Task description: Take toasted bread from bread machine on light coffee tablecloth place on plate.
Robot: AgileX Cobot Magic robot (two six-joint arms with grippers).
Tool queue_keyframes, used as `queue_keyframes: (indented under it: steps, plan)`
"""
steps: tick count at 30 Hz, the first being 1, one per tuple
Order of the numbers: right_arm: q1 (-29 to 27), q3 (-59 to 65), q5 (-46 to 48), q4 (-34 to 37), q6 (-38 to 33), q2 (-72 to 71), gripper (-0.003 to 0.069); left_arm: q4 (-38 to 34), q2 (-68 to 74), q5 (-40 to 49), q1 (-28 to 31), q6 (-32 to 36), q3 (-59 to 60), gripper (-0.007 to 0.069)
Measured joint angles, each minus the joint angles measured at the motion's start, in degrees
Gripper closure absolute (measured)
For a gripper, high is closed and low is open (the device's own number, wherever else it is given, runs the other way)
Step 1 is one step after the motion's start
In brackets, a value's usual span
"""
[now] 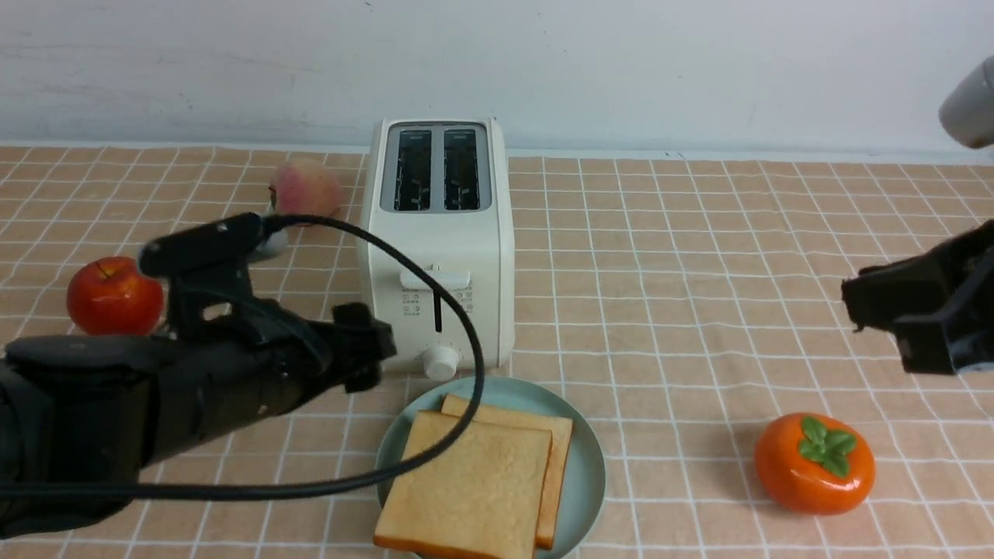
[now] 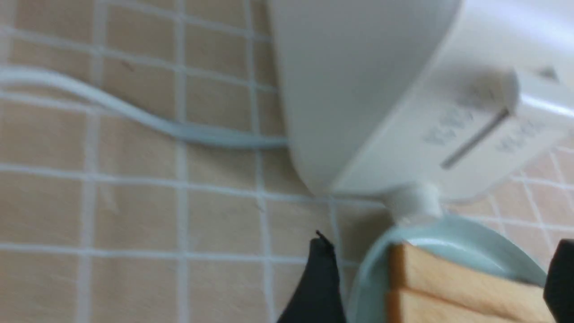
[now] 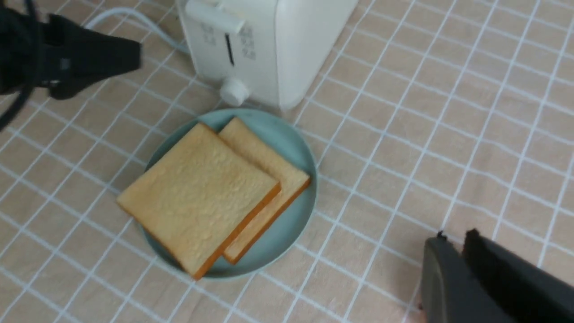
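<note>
A black cable [image 1: 471, 349] loops in the foreground from the left arm [image 1: 85, 419], crossing the view of toaster and plate. The left arm reaches inward from the left edge; its claw [image 2: 441, 264] is spread, with nothing between the fingers. The right arm [image 1: 955, 303] enters at the right edge, its claw [image 3: 456, 244] pressed together and empty. Both slices of toasted bread [image 1: 466, 481] lie on the plate [image 1: 586, 481], one overlapping the other. The toaster [image 1: 439, 256], its two slots empty, stands just behind the plate. The worktop is covered by a light tan tablecloth [image 1: 644, 310] with a white grid. An orange fruit with green leaves [image 1: 814, 464] sits at right; a red apple [image 1: 115, 296] and a peach [image 1: 307, 187] sit at left. A pale wall [image 1: 590, 70] closes the background.
</note>
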Motion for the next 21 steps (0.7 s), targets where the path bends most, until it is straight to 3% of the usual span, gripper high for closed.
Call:
queue_keyframes:
  steps: [3,4,6,9,12,13,14,16,19,21]
  plan:
    - [-0.87,0.00,-1.53,-3.79,4.08,0.00,0.0671,-0.60,-3.35,-6.06,0.00,8.67,0.00,0.0070]
    - [-2.38,0.00,-2.15,-6.74,7.20,0.00,0.0678,-0.86,-5.95,-9.39,0.00,15.38,0.00,0.0103]
    - [-5.03,0.00,-2.43,-10.17,10.47,0.00,0.0678,-1.08,-8.95,-12.25,0.00,22.08,0.00,0.0169]
    - [-9.27,0.00,-1.72,-12.56,12.58,-0.07,0.0678,-1.38,-14.18,-15.86,0.00,29.82,0.00,0.0326]
    - [-13.05,0.35,-0.06,-12.33,12.80,-1.46,0.0678,-1.76,-18.48,-17.62,0.00,35.65,0.00,0.0555]
    - [-13.43,0.48,0.03,-12.24,12.85,-1.83,0.0678,-1.76,-18.74,-17.62,0.00,36.01,0.00,0.0568]
    - [-14.18,1.06,0.14,-11.44,12.85,-3.15,0.0678,-1.81,-20.50,-16.51,0.00,37.68,0.00,0.0630]
    - [-14.91,2.64,-0.16,-9.72,12.85,-6.06,0.0678,-1.81,-21.85,-11.51,0.00,35.67,0.00,0.0638]
    - [-15.04,6.32,-1.13,-6.35,12.80,-10.90,0.0678,-1.55,-22.51,5.33,0.00,25.24,0.00,0.0638]
    - [-15.04,10.45,-1.93,-2.66,11.45,-15.03,0.0678,-0.09,-21.56,26.10,0.00,14.34,0.00,0.0638]
